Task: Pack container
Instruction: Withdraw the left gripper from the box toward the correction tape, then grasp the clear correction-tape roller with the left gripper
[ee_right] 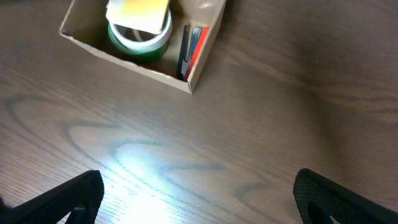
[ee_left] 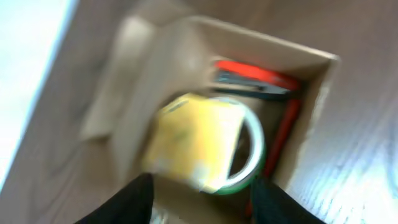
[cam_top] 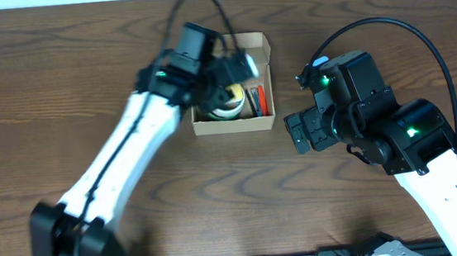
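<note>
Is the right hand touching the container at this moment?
Apart. The right wrist view shows a wide stretch of bare table between the right hand and the container.

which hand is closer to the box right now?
Left. The left hand hangs directly over the open container. The right hand sits off to the container's right, apart from it.

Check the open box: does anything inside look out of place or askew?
Yes. A yellow block sits on top of the tape roll, overhanging its rim, not flat on the floor of the box. Nothing looks spilled.
</note>
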